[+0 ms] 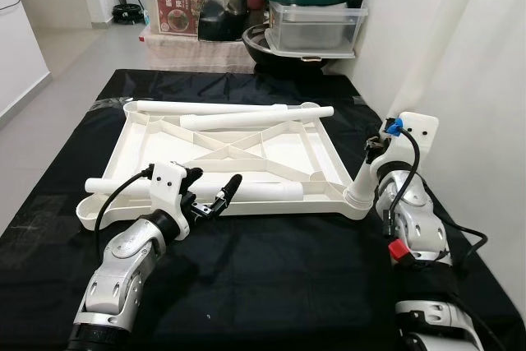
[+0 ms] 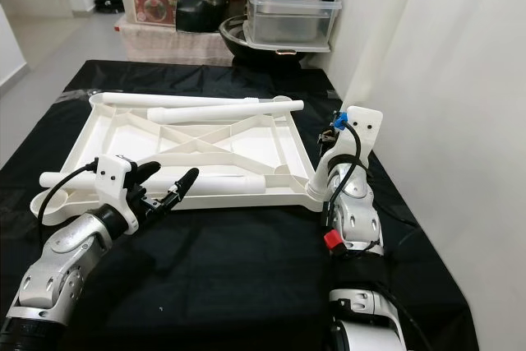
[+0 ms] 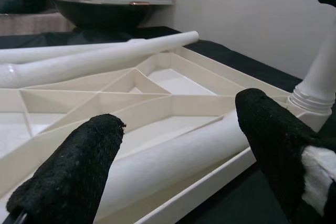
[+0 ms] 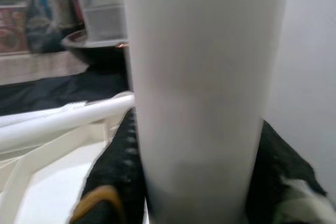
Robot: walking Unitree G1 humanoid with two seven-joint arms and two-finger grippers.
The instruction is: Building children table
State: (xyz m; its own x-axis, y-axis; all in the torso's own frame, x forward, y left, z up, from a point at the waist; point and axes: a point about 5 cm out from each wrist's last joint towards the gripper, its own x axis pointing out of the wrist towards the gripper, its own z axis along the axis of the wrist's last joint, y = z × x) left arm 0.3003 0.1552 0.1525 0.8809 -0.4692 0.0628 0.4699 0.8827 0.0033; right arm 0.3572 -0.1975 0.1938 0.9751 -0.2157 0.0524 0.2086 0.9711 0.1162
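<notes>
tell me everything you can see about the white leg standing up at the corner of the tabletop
The upright table leg is a smooth white tube, plastic by its look, with a rounded top end. It stands at the near right corner of the upside-down white tabletop, leaning slightly to the right toward the wall, its ribbed lower end seated in the corner socket. The right end effector is shut around its lower part; in the right wrist view the black fingers sit on both sides.

left gripper (image 1: 215, 193) low, forearm angled inward, fingers spread apart, nothing between them. right gripper (image 1: 371, 172) raised, wrist level, fingers (image 4: 113, 182) clamped on both sides of white leg (image 1: 431, 43).
</notes>
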